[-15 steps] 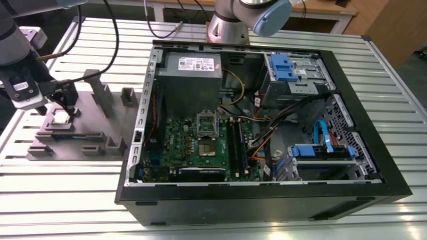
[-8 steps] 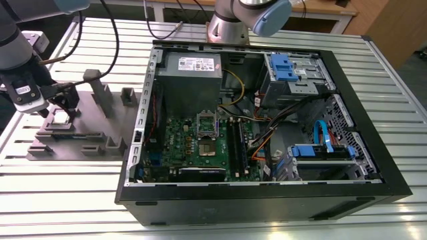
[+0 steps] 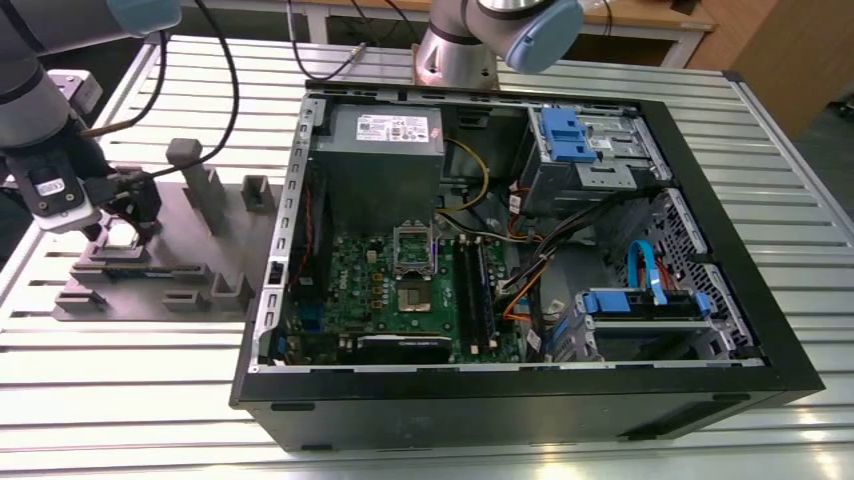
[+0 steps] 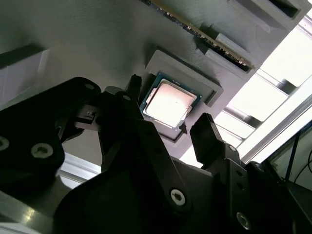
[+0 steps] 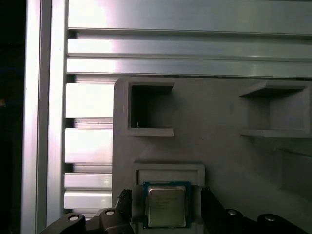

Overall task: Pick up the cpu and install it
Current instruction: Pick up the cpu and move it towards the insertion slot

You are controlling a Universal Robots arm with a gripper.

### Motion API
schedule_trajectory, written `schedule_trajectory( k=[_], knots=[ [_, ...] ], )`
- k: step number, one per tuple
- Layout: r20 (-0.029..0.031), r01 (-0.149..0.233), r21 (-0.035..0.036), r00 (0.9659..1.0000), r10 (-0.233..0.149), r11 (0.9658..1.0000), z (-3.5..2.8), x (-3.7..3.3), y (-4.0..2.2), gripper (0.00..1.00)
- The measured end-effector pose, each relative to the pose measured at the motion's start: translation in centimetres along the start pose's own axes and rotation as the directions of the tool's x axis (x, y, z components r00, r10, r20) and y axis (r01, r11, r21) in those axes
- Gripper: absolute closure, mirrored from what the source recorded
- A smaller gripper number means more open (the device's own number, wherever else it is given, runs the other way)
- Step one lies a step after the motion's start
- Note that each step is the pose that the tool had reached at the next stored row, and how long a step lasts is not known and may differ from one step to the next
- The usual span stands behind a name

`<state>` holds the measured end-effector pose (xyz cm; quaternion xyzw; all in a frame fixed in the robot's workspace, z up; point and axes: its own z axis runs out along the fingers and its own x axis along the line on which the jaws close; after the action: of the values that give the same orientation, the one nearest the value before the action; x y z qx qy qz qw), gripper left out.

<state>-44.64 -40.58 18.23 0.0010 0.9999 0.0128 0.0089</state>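
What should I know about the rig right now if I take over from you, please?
End effector: open, low over the grey fixture plate, one finger on each side of the cpu; in the first wrist view there are gaps between fingers and chip.
Cpu: lying flat in its pocket on the fixture plate, to the exterior view's left of the open computer case.
Done: end effector lined up on the cpu.
Left: cpu not yet gripped or lifted, and not yet in the motherboard socket.

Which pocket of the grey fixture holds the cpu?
The shallow framed pocket straddled by the tool holds the cpu; the two deeper pockets beyond are empty.
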Motion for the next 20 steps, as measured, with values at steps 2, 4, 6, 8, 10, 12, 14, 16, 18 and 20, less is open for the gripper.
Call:
schedule_trajectory(
  k=[2,4,6,8,10,12,14,16,18,20],
  knots=[
    [0.0002,0.000,0.0004,1.0000,0.000,1.0000,0.09,0.00,-0.01,0.33],
    [0.0001,0.000,0.0005,1.0000,0.000,1.0000,0.14,0.00,-0.02,0.33],
    [-0.0001,0.000,0.0006,1.0000,0.000,1.0000,0.14,0.00,-0.02,0.35],
    [0.0002,0.001,0.0004,1.0000,-0.001,1.0000,0.16,-0.01,-0.02,0.41],
    [0.0001,0.002,0.0004,1.0000,-0.002,1.0000,0.16,-0.01,-0.02,0.41],
    [0.0001,0.002,0.0004,1.0000,-0.002,1.0000,0.16,0.00,-0.02,0.42],
    [0.0001,0.002,0.0004,1.0000,-0.002,1.0000,0.16,-0.01,-0.02,0.49],
    [0.0001,0.002,0.0004,1.0000,-0.002,1.0000,0.16,0.00,-0.02,0.49],
    [0.0001,0.002,0.0004,1.0000,-0.002,1.0000,0.16,0.00,-0.02,0.51],
    [0.0001,0.002,0.0005,1.0000,-0.002,1.0000,0.16,-0.01,-0.02,0.53]
  ],
)
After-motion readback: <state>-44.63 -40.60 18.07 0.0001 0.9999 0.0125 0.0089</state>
